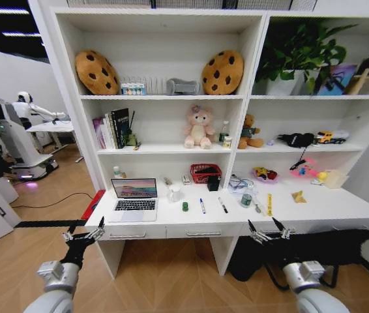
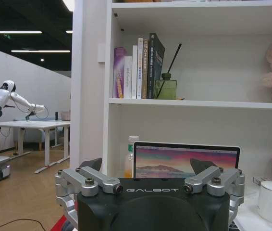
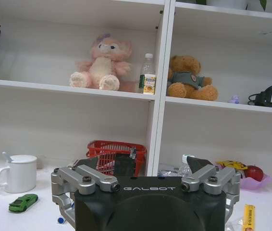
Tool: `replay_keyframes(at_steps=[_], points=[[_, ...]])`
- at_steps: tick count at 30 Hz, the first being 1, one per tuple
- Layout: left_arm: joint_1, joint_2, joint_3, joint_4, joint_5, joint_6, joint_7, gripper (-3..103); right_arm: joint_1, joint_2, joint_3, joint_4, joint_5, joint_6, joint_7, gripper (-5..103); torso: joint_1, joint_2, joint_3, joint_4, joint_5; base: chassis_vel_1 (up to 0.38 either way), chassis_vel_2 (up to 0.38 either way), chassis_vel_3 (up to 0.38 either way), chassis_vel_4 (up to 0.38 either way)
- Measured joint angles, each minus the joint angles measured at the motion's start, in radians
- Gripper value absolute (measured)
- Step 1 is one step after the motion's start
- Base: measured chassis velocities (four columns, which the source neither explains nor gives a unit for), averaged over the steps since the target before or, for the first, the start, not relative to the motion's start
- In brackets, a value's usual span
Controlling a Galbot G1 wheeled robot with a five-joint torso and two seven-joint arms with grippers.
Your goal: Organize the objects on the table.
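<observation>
I see one silver laptop (image 1: 133,199) open on the white table (image 1: 341,207). Right of the laptop stands one white mug (image 1: 175,193). Past the mug lie one tiny green toy car (image 1: 185,206), one blue-capped pen (image 1: 202,206) and one black pen (image 1: 223,205), then one small green-capped bottle (image 1: 246,199).

My left gripper (image 1: 85,231) hangs in front of the table edge, just below the laptop. My right gripper (image 1: 268,230) hangs at the same edge, below the bottle. Both have fingers spread wide and hold nothing.

My left wrist camera shows the laptop screen (image 2: 186,161) up close. My right wrist camera shows the green car (image 3: 23,202) beside the mug (image 3: 19,173), and one red basket (image 3: 116,155) behind.
</observation>
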Motion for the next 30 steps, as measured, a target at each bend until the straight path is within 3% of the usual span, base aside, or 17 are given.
replay_keyframes(at_steps=[30], points=[[0.002,0.003,0.003,-0.005,-0.002,0.004,-0.004,100,-0.001,0.009,-0.014,-0.003,-0.008,0.001,0.003,100,0.0,0.0,0.0,-0.0001,-0.0001,-0.13,0.132,0.134,-0.132]])
